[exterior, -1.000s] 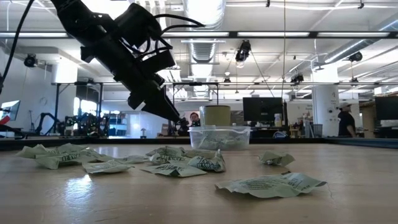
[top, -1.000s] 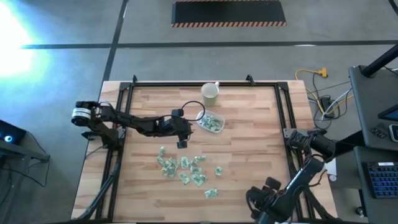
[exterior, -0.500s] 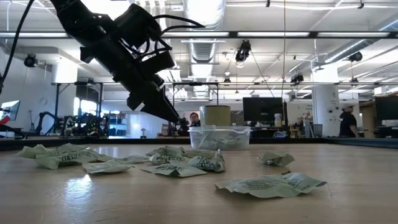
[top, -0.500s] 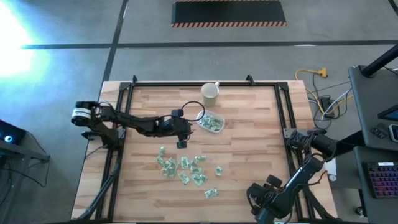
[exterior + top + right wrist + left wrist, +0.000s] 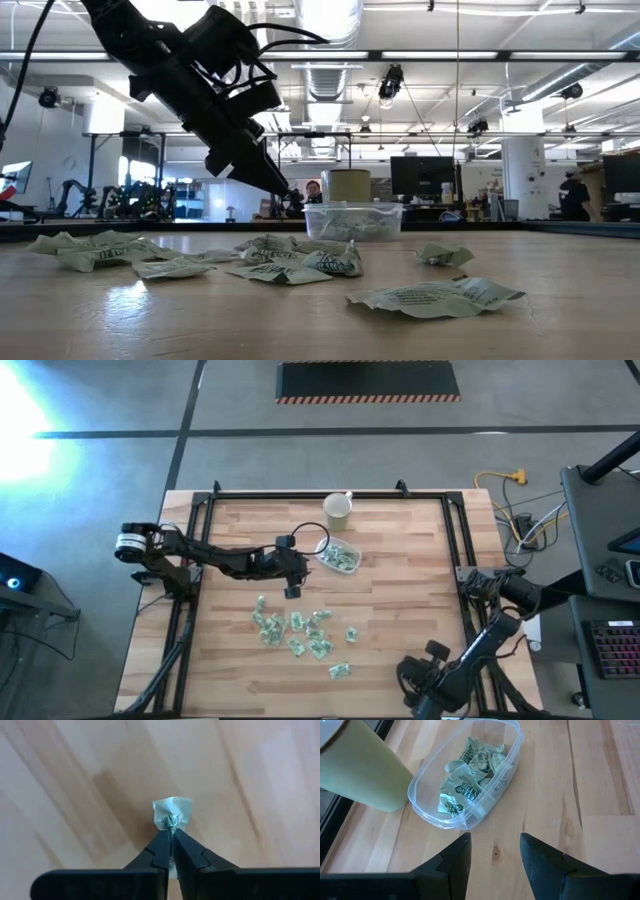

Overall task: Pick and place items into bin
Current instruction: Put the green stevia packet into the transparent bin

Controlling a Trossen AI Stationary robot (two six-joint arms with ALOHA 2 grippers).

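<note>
Several pale-green-and-white packets lie scattered on the wooden table, in front of the clear bin, which holds more packets. My left gripper hangs open above the table just left of the bin, with nothing between its fingers. My right gripper is at the table's near right corner, pointing down and shut on one small packet. In the high view the arm hides that packet. My right gripper pinches the packet's crinkled middle between its two fingertips. The fingers come from above, pointing down. Part of the packet sticks out past the fingertips over the wood; I cannot tell whether it still rests on the table.
A pale cream cup stands just behind the bin near the far edge. A black frame runs around the table. One packet lies apart near the front edge. Bare wood stretches right of the bin.
In the room behind the table, a person at the right of the low view has walked farther right. My right gripper has dipped a little and shut on a packet; my left arm, the other packets and the bin stand as before.
</note>
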